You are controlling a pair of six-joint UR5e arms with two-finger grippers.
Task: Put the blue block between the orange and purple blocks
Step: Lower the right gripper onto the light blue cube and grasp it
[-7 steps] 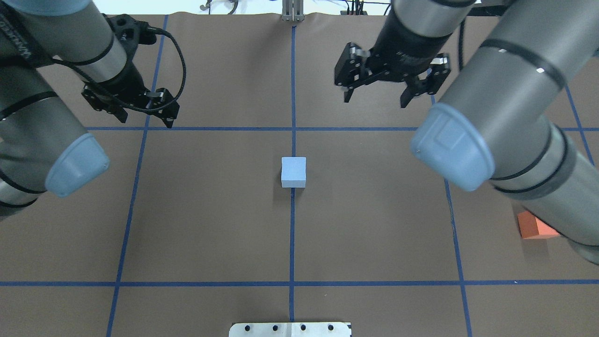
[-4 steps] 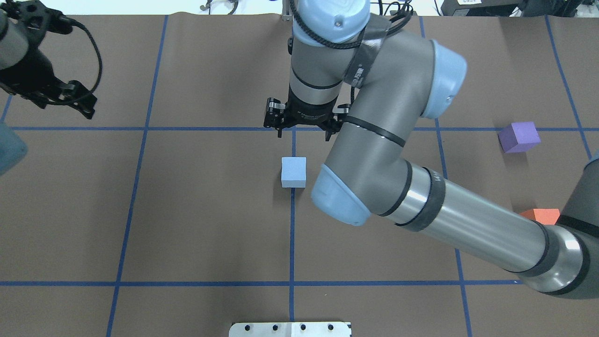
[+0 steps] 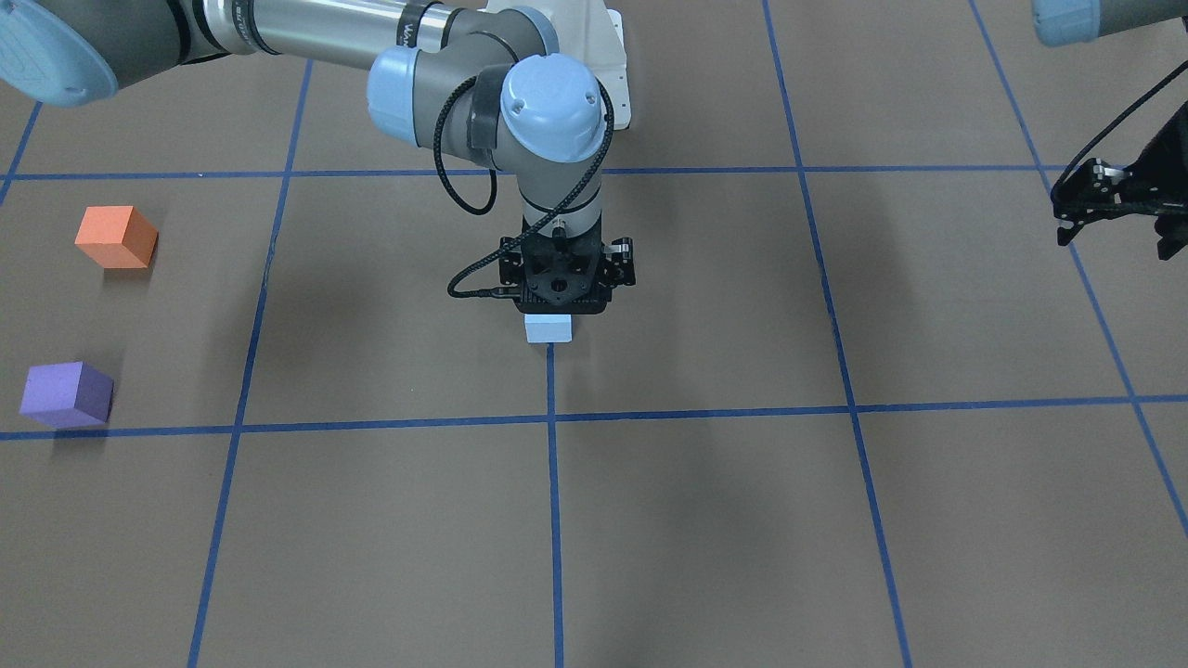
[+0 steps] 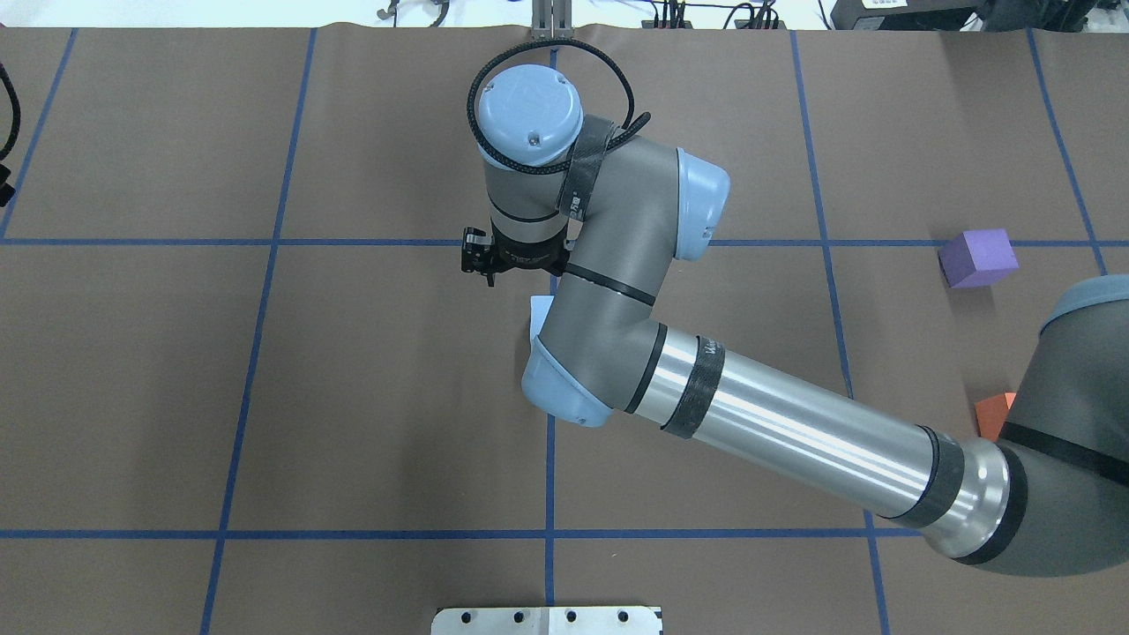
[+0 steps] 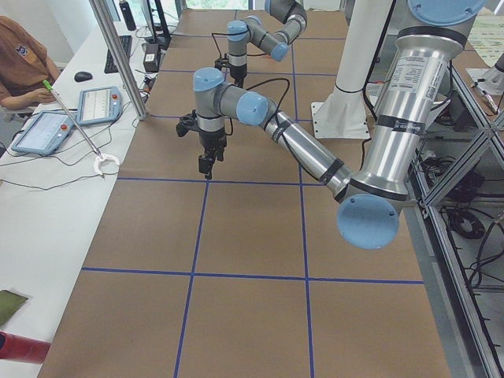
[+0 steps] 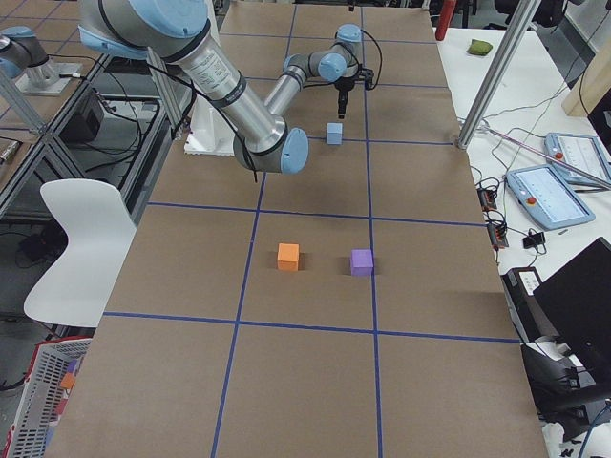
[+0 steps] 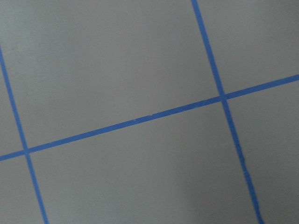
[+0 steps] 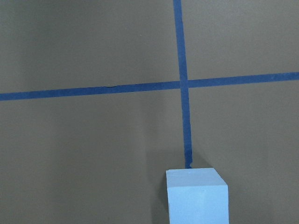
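The light blue block point(image 3: 548, 328) sits at the table's centre on a tape line, mostly hidden under my right arm in the overhead view point(image 4: 534, 316). It shows at the bottom, right of centre, of the right wrist view point(image 8: 197, 196). My right gripper point(image 3: 560, 299) points down just above the block, open and apart from it; its fingers are mostly hidden. The orange block point(image 3: 116, 237) and the purple block point(image 3: 67, 394) stand side by side with a gap at the table's right end point(image 6: 288, 256) point(image 6: 361, 261). My left gripper point(image 3: 1114, 243) hangs open and empty far to the left.
Blue tape lines grid the brown table. A metal plate point(image 4: 547, 620) lies at the near edge. My right forearm point(image 4: 794, 432) stretches over the right half, partly covering the orange block point(image 4: 995, 414). Tablets and a person point(image 5: 24, 63) are at the operators' side.
My right arm swung left and came down over the blue block. My left arm pulled away left, almost out of the overhead view. The blocks have not moved.
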